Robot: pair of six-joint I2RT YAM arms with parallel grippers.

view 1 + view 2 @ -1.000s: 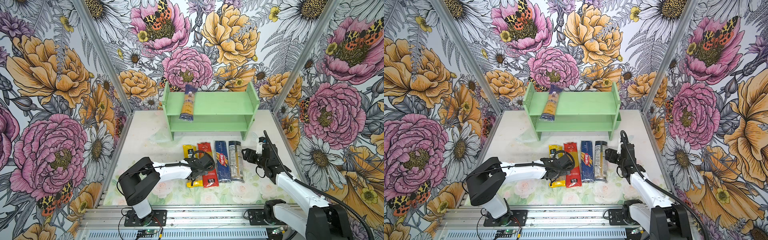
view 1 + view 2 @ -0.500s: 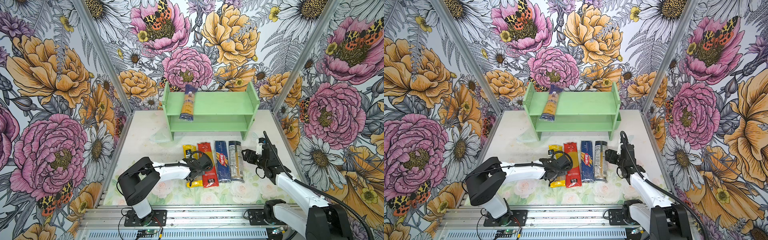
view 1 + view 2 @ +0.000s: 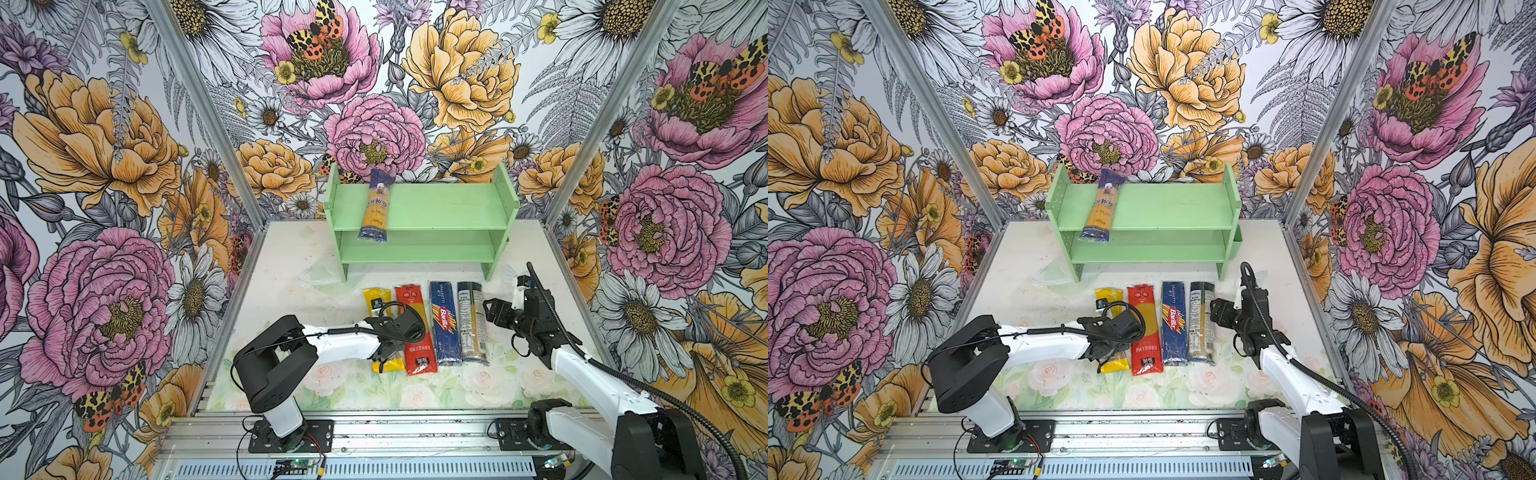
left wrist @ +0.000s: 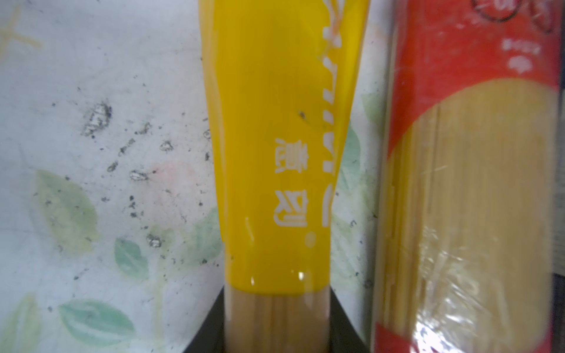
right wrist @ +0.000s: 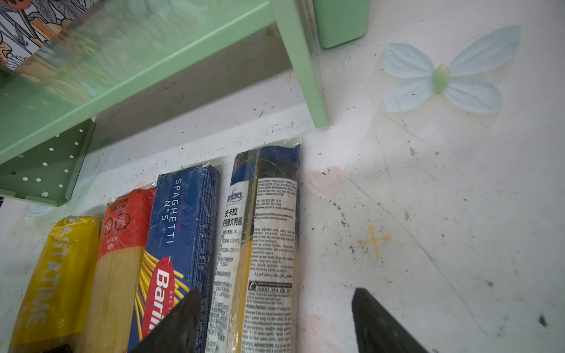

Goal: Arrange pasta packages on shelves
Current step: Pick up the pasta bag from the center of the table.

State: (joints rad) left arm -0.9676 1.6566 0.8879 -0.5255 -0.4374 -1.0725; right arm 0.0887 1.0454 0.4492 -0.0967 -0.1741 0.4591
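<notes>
blue-ended packet blocks upper shelf's left end, rest open

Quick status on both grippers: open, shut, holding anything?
The left gripper is closed on the yellow packet.
The right gripper is open, holding nothing.

Middle of yellow packet behind left pincer; red packet partly covered too
</notes>
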